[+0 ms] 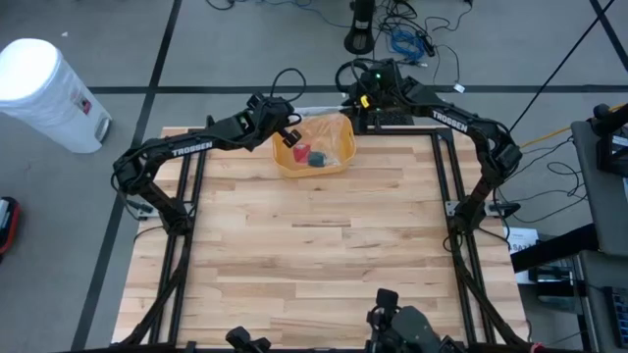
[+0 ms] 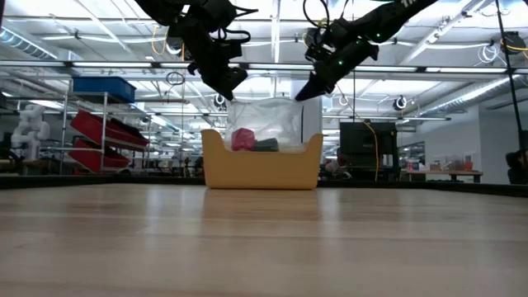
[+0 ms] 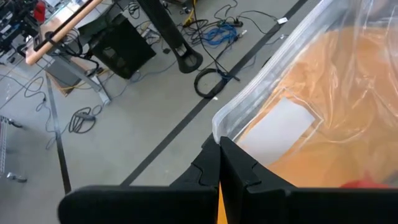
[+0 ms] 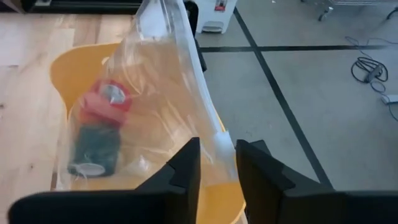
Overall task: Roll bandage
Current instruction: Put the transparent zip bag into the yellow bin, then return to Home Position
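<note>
A yellow bin (image 1: 294, 169) stands at the middle of the table's far edge. In it a clear plastic bag (image 4: 155, 106) stands upright, holding a red bandage roll (image 4: 106, 99) and a dark green one (image 4: 93, 146). My left gripper (image 3: 219, 163) is shut at the bag's top left corner, above the bin (image 2: 260, 169). My right gripper (image 4: 217, 163) is open at the bag's top right corner, with the bag's sealed top edge (image 4: 219, 142) between its fingers. My left gripper pinches the bag's top corner (image 3: 217, 127) between its two shut fingers, coming slanting down from the table's left. The bag stands upright below it, its bottom in the bin. My right gripper: whether its open fingers touch the bag's edge, I cannot tell.
The wooden tabletop (image 1: 314, 255) stretches from the bin to the near edge. Beyond the far edge lie cables (image 1: 402, 39) on the floor. A white drum (image 1: 49, 93) stands on the floor at the far left.
</note>
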